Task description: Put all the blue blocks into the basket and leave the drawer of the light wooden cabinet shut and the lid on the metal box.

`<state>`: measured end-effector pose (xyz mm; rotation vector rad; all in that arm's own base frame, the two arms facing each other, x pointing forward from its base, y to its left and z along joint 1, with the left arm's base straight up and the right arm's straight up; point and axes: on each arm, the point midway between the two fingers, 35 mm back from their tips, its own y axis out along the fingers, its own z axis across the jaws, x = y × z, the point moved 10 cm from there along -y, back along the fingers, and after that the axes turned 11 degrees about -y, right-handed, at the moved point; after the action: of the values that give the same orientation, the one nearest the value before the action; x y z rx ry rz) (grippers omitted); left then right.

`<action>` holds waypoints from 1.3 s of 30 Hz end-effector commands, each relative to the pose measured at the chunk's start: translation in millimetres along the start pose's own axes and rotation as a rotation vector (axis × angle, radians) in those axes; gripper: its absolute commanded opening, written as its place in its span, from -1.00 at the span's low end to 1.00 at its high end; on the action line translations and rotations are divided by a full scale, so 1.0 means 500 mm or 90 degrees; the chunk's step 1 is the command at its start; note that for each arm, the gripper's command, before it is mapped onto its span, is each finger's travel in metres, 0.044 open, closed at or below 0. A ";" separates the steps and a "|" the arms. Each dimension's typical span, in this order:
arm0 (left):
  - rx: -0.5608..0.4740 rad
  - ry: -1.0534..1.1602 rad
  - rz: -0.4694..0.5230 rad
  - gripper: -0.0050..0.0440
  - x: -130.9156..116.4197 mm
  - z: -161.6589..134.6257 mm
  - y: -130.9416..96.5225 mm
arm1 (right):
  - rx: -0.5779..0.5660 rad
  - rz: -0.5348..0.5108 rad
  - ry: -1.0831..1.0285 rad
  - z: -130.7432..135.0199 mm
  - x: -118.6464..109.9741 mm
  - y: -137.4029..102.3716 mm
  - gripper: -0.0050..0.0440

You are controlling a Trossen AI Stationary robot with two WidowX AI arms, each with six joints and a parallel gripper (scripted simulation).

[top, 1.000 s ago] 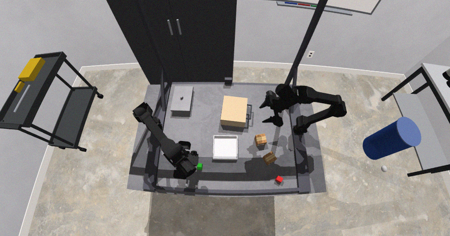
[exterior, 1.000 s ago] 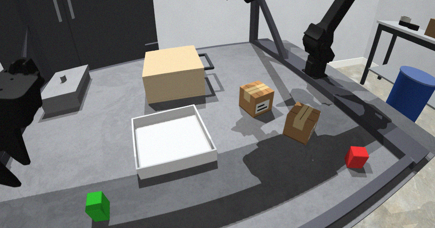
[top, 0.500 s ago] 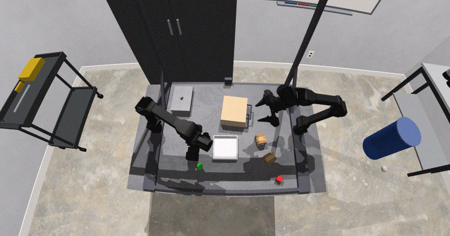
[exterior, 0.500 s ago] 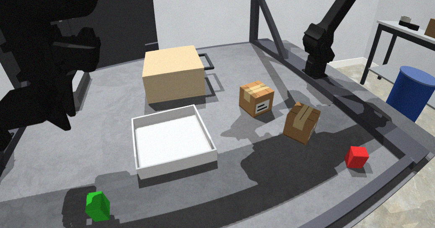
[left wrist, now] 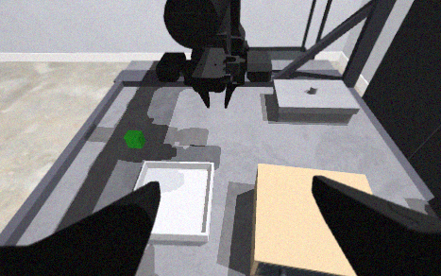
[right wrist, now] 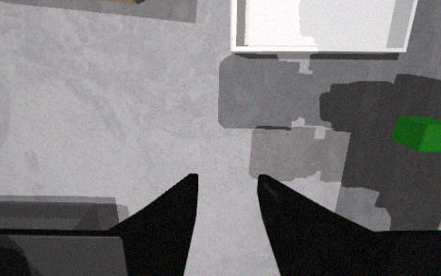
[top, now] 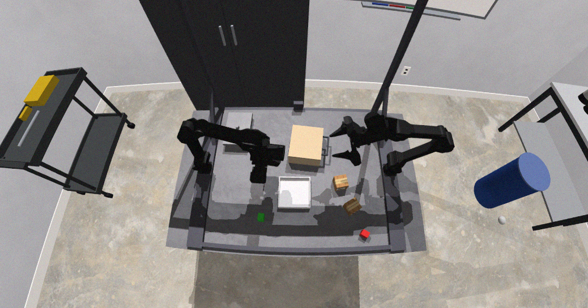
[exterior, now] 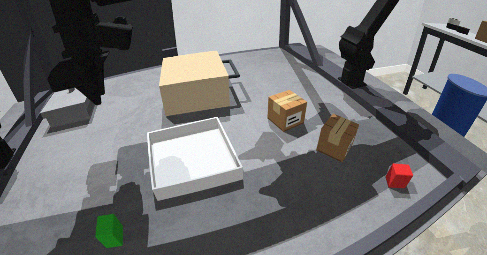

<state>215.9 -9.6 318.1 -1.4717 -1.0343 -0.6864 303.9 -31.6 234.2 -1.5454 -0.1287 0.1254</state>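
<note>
No blue block is visible. The white basket [top: 309,193] [exterior: 201,184] [left wrist: 211,198] is empty. The light wooden cabinet [top: 306,144] [exterior: 194,68] [left wrist: 301,213] looks shut; its handle [top: 327,145] [exterior: 234,69] faces my left gripper. The metal box [exterior: 68,114] [left wrist: 315,115] has its knobbed lid [exterior: 64,98] [left wrist: 296,92] on. My left gripper [top: 332,145] [left wrist: 235,185] is wide open and empty, above the table beyond the handle side. My right gripper [left wrist: 217,107] [right wrist: 228,181] is partly open and empty, pointing down over bare table between metal box and basket; its fingertips are hidden in the top view.
A cardboard box [top: 340,182] [exterior: 285,112] stands right of the basket. A second one [top: 352,206] [exterior: 337,138] sits tilted nearby; what is under it is hidden. A green block [top: 260,217] [exterior: 109,231] [left wrist: 135,139] [right wrist: 429,134] and a red block [top: 364,234] [exterior: 399,176] lie towards the front.
</note>
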 end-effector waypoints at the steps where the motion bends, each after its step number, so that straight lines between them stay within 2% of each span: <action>1: -0.011 -0.001 -0.040 0.84 0.005 0.003 -0.005 | -0.005 -0.021 0.001 0.062 -0.004 -0.017 -0.18; 12: -0.041 -0.001 -0.135 0.84 0.010 0.007 -0.001 | -0.005 -0.023 0.001 0.237 -0.023 -0.006 -0.18; 15: -0.041 -0.002 -0.137 0.84 0.019 0.004 -0.003 | -0.008 -0.026 0.006 0.231 -0.015 -0.008 -0.18; 29: -0.073 0.004 -0.250 0.84 0.012 0.014 -0.002 | -0.002 -0.021 -0.003 0.425 -0.118 0.010 -0.18; 32: -0.074 0.002 -0.250 0.84 0.021 0.011 -0.003 | -0.004 -0.025 0.002 0.421 -0.107 0.008 -0.18; 39: -0.088 0.010 -0.305 0.84 0.011 0.017 -0.005 | 0.001 -0.019 -0.005 0.497 -0.187 0.018 -0.18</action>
<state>219.2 -1.9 316.6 -1.3719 -1.3207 -1.0566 195.6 182.3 222.2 -1.5671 -0.1286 0.1367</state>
